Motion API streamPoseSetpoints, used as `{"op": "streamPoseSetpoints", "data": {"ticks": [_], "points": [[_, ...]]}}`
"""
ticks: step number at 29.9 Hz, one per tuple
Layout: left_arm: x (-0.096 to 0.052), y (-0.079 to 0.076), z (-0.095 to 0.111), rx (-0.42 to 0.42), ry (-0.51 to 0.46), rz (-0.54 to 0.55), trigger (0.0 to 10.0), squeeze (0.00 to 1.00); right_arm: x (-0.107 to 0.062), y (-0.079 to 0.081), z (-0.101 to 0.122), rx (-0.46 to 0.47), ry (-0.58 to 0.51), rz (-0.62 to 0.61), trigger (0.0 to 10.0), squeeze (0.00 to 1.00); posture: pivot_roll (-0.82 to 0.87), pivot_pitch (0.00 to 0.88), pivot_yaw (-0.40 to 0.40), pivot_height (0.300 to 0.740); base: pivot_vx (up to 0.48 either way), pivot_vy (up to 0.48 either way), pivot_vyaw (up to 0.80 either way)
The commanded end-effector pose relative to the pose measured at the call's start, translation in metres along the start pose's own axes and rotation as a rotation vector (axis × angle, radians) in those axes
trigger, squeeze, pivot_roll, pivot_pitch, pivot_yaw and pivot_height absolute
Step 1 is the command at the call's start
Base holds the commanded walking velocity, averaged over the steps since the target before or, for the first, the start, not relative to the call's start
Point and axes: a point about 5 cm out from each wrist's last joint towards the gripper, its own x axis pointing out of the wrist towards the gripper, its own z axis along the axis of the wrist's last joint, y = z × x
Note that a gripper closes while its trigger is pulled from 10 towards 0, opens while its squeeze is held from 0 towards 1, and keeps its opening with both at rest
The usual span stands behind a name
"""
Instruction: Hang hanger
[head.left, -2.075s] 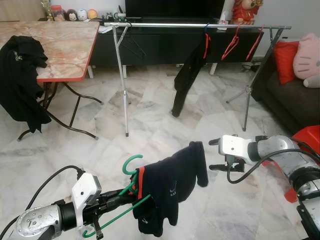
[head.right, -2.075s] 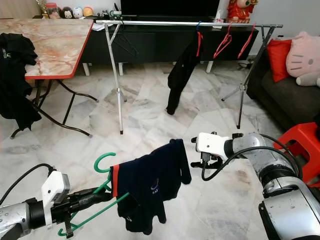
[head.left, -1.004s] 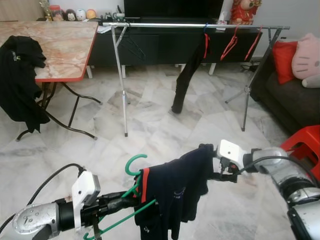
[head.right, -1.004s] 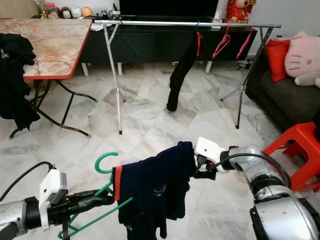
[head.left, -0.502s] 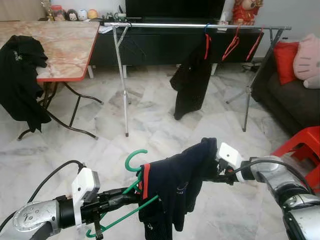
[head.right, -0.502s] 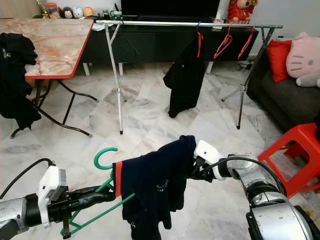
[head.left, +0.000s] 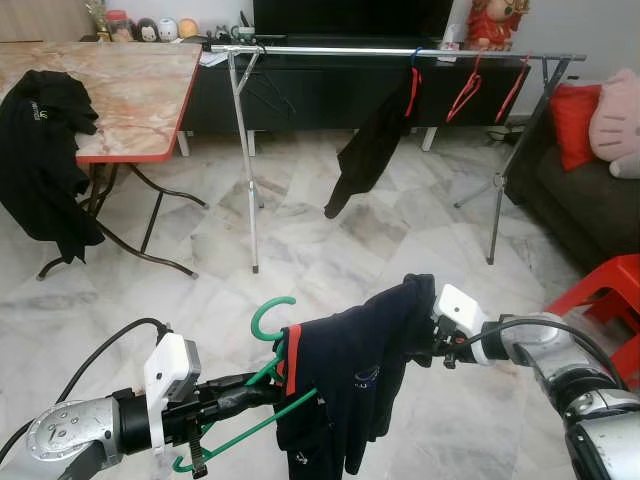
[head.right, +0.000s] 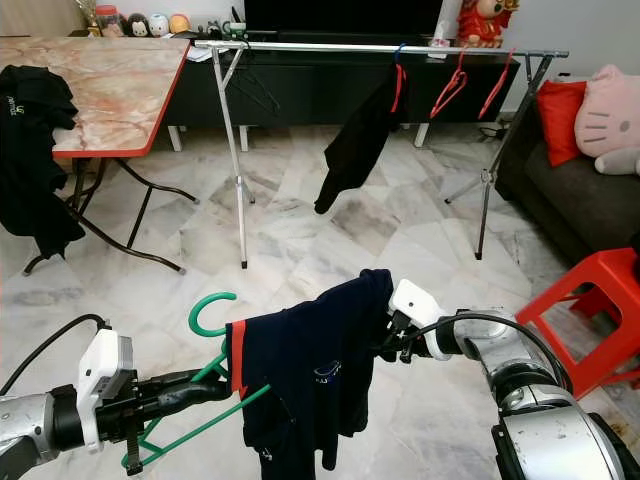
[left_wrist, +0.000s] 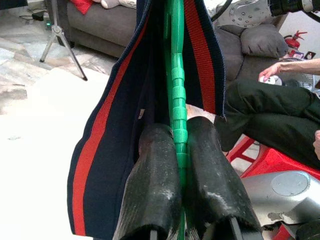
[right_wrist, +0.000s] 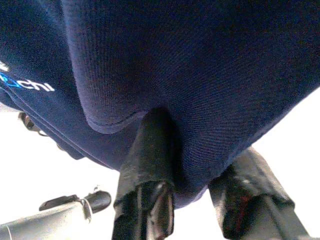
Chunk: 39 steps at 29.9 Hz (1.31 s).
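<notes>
Ahead in the left eye view, the long silver clothes rail (head.left: 400, 51) stands well apart across the floor, its length running crosswise. Lower down, the left gripper (head.left: 268, 386) holds the green plastic hanger (head.left: 262, 362) carrying a navy garment with a red stripe (head.left: 350, 360). From the left wrist view, its black fingers (left_wrist: 156, 185) clamp the hanger's stem. From the right wrist view, the right gripper (right_wrist: 192, 172) pinches the garment's fold (fingers part open).

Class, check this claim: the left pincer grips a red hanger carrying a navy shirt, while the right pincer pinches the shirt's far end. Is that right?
Not quite: the hanger is green, as the left eye view shows. The rest stands: the left pincer grips it, carrying the navy shirt, and the right pincer pinches the shirt's far end.
</notes>
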Motion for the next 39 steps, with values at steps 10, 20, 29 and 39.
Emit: {"op": "streamPoseSetpoints", "data": {"ticks": [10, 20, 29, 39], "points": [[0.003, -0.002, 0.013, 0.036, -0.040, -0.029, 0.0, 0.00, 0.002, 0.001, 0.002, 0.016, -0.027, -0.002, 0.0, 0.00, -0.02, 0.000, -0.087, 0.740, 0.000, 0.000, 0.00], [-0.002, 0.000, -0.005, 0.020, 0.077, -0.005, 0.0, 0.00, 0.003, 0.001, 0.003, -0.021, -0.008, -0.003, 0.0, 0.00, -0.02, 0.000, -0.086, 0.740, 0.000, 0.000, 0.00], [-0.012, 0.004, -0.032, 0.010, 0.219, 0.080, 0.0, 0.00, 0.005, 0.003, 0.001, -0.053, 0.029, 0.008, 0.0, 0.00, -0.02, 0.000, -0.086, 0.740, 0.000, 0.000, 0.00], [-0.028, 0.003, -0.062, -0.020, 0.358, 0.164, 0.0, 0.00, 0.006, 0.005, -0.004, -0.063, 0.058, 0.009, 0.0, 0.00, -0.02, 0.000, -0.082, 0.740, 0.000, 0.000, 0.00]]}}
